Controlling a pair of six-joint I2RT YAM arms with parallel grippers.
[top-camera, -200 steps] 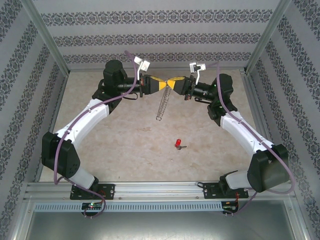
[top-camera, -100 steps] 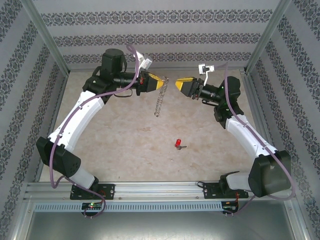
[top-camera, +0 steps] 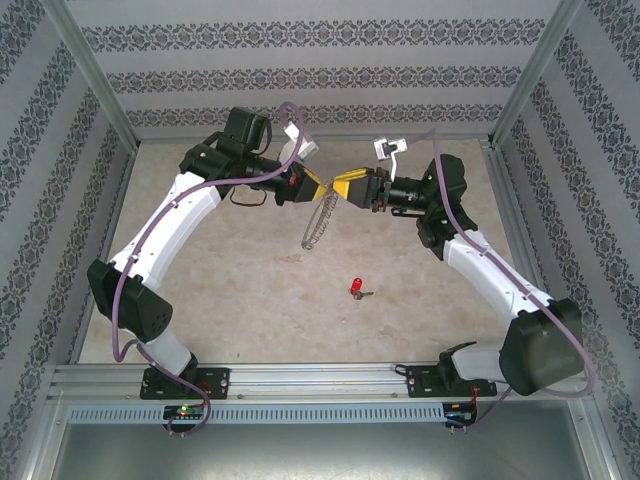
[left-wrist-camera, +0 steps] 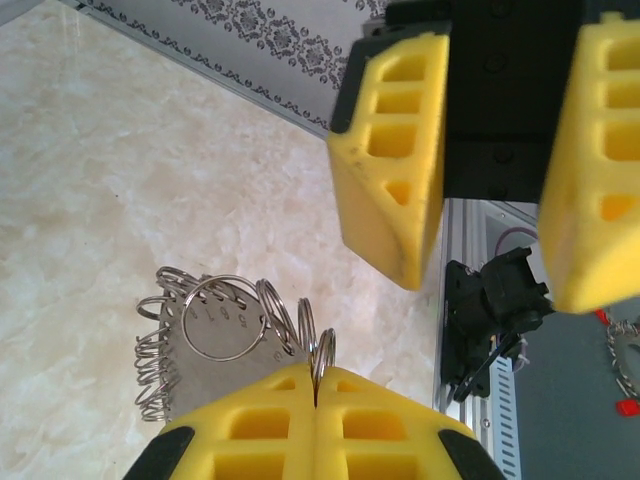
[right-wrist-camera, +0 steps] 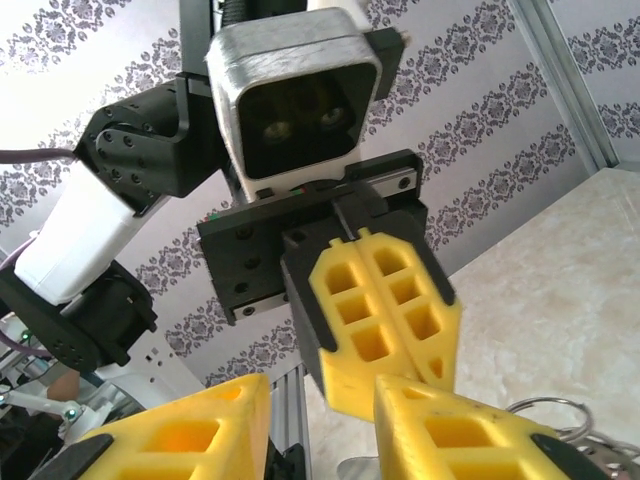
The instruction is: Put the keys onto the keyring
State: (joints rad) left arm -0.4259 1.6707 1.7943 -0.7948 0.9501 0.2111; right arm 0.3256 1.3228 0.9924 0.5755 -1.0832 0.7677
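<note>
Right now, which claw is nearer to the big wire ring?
Left. The left gripper is shut on the keyring, which hangs below it; the right gripper faces it close by, jaws apart, not gripping.

Lab test cell: aluminium frame rails (top-camera: 320, 378), wallpaper-patterned wall panels (top-camera: 320, 80) (marble-look tabletop (top-camera: 250, 290) inside).

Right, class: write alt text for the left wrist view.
The left gripper, yellow-fingered, is shut on the keyring, a bunch of silvery rings over a pale table. The right gripper faces it, jaws open.
</note>
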